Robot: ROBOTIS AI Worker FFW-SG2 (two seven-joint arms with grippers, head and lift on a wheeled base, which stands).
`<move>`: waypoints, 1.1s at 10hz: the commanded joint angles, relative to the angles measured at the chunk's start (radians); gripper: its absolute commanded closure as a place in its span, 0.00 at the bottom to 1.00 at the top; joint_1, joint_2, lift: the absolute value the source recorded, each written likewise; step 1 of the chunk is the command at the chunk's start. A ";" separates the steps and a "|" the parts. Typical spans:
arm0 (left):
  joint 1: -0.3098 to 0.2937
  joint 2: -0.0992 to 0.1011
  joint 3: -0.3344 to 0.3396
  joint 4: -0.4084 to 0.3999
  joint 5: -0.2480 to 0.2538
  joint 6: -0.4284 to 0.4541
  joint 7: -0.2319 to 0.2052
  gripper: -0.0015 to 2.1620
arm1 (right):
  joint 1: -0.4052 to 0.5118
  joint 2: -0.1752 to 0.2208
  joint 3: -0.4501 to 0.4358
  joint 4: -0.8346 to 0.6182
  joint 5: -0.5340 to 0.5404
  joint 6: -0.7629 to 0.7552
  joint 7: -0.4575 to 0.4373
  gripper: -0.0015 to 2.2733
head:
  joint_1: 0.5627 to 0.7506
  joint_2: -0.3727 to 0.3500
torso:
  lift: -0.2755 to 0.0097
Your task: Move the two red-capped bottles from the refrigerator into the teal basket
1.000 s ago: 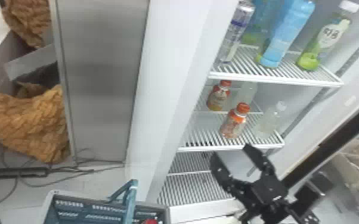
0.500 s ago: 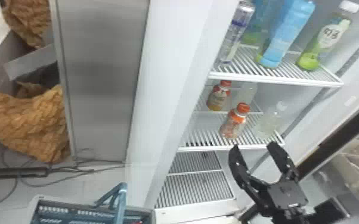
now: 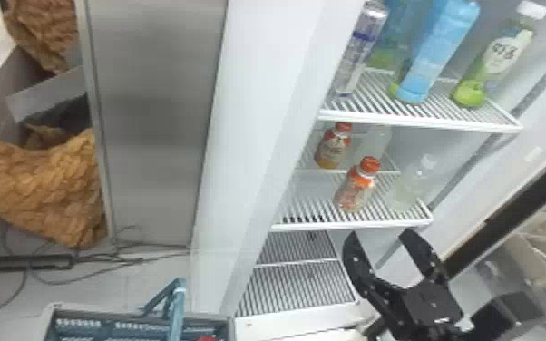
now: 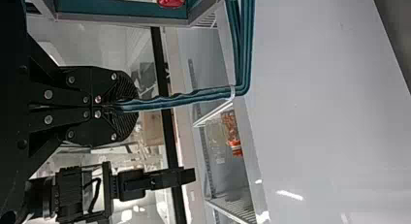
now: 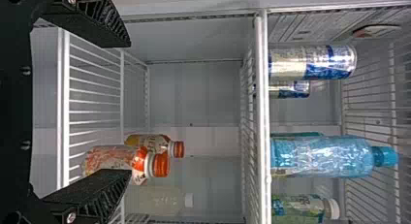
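Observation:
Two red-capped bottles stand on the middle shelf: the front bottle [image 3: 357,185] and, behind it, the rear bottle [image 3: 333,146]. My right gripper [image 3: 381,233] is open below and in front of that shelf. In the right wrist view the right gripper [image 5: 130,107] has one finger over part of the front bottle [image 5: 127,162], with nothing between the fingers; the rear bottle [image 5: 152,143] is beyond. The teal basket [image 3: 118,327] is at the bottom edge, a red item inside. In the left wrist view my left gripper [image 4: 118,106] is shut on the basket's handle [image 4: 194,97].
Clear bottles [image 3: 407,190] stand beside the red-capped ones. The upper shelf [image 3: 421,118] holds a can, blue bottles and a green bottle. The white refrigerator side wall [image 3: 258,149] rises between basket and shelves. Cables [image 3: 90,267] lie on the floor.
The right gripper has moved right over the last second and its fingers appear more upright. The basket has shifted slightly left and down. The bottles have not moved.

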 commanded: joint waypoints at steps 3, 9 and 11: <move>0.003 0.000 0.000 0.000 0.000 -0.008 0.000 0.54 | 0.002 -0.003 0.000 -0.004 -0.008 0.030 0.001 0.04 | 0.70 0.03 | 0.18; 0.003 0.002 -0.002 0.000 0.000 -0.013 0.000 0.54 | 0.002 -0.004 0.000 -0.006 -0.010 0.037 0.001 0.04 | 0.70 0.03 | 0.18; 0.003 0.002 -0.002 0.000 0.000 -0.013 -0.002 0.54 | 0.002 -0.006 0.000 -0.006 -0.010 0.037 0.001 0.04 | 0.70 0.03 | 0.18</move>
